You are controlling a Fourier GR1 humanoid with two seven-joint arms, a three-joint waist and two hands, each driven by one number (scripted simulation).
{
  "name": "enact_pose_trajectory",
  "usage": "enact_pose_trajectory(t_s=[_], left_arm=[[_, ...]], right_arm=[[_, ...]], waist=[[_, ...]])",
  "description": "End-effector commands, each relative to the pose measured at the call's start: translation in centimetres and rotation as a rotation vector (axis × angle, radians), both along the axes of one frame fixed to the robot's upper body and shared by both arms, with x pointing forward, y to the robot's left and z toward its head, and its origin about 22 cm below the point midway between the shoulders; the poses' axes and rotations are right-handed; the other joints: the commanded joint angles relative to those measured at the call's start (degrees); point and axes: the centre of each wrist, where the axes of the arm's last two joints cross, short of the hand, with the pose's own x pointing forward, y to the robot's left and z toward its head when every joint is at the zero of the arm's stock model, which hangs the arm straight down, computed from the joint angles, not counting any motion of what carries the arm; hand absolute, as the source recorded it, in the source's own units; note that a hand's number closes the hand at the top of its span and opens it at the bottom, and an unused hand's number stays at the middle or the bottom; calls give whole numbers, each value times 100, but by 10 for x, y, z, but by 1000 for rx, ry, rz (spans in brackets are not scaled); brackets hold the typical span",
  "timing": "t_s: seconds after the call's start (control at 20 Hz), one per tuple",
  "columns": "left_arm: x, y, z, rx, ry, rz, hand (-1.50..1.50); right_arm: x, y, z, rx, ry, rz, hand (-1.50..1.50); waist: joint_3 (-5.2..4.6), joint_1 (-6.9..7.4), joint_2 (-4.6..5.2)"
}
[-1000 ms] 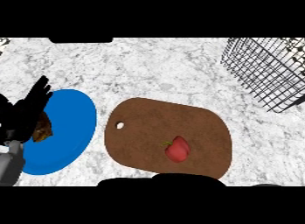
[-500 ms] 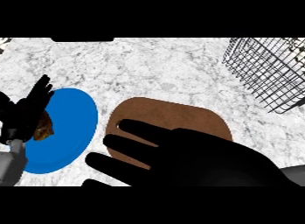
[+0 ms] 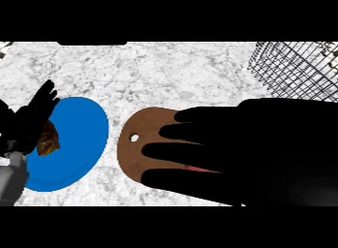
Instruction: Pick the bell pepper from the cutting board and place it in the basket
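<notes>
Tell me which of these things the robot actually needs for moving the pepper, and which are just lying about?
Needed for the job:
- bell pepper, only a red sliver showing under the fingers
- cutting board
- basket
- right robot hand, spread over the board

Just lying about:
- blue plate
- brown item on that plate
- left robot hand, resting open at the left edge

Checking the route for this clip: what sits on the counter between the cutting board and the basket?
In the head view, only the right hand, which covers most of the cutting board; toward the basket visible counter is bare.

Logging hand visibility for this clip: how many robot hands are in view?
2: the left hand rests open at the left edge over the blue plate; the right hand covers the cutting board.
</notes>
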Motion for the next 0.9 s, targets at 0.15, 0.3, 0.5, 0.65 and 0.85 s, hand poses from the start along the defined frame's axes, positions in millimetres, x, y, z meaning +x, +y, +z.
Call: enact_pose_trajectory(t_s=[0.15,0.3,0.5,0.65,0.85], left_arm=[[-2,-19,-7,-2,6,-20,0],[8,-9,-1,0,0,-4,0],[7,4,-1,-3,-17,-23,0],[0,-9,10,-4,-15,-33,0],[-11,-4,-21,-1,-4,-28,0]], right_arm=[[20,-45,-1,117,96,7,-150],[27,-52,-17,90,103,19,-150],[15,-52,-59,127,111,1,-150],[9,-43,-88,173,105,1,-150],[22,-27,-122,202,118,13,-150]], waist=[[9,69,36],[10,95,52],[13,113,61],[20,163,61],[12,137,58]])
